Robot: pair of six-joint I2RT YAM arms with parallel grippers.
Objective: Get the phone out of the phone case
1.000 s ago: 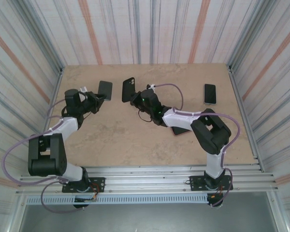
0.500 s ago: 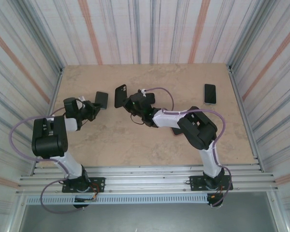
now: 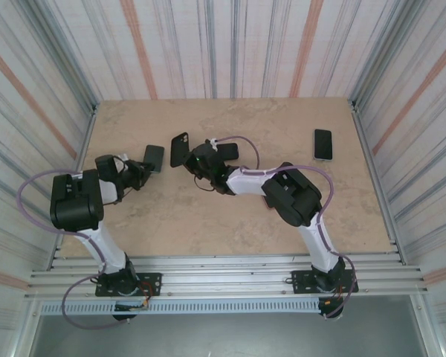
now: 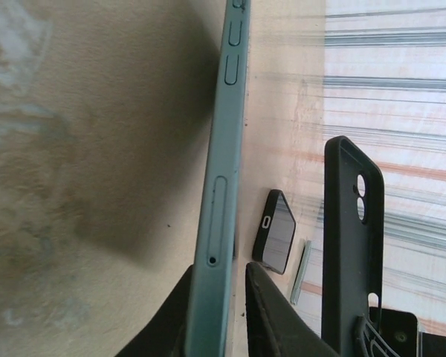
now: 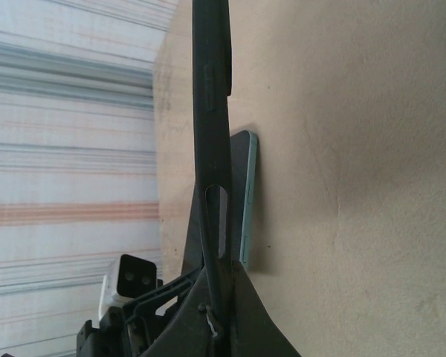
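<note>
The phone, teal-edged, lies low on the table at the left and is out of the case. In the left wrist view it runs edge-on between my left gripper's fingers. One finger is against it and a narrow gap separates it from the other, so the jaws are slightly open. The left gripper sits at the phone's edge. The black phone case stands upright, empty, with my right gripper shut on its lower edge. The case is pinched in the right gripper, with the phone behind it.
A dark phone lies on the table just behind the right wrist, also seen as a black phone. Another phone lies at the far right near the striped wall. Both arms crowd the left middle of the table.
Both grippers moved left and toward me. The phone came down onto the table and the left jaws started to part. The right gripper carried the case left, still pinched.
</note>
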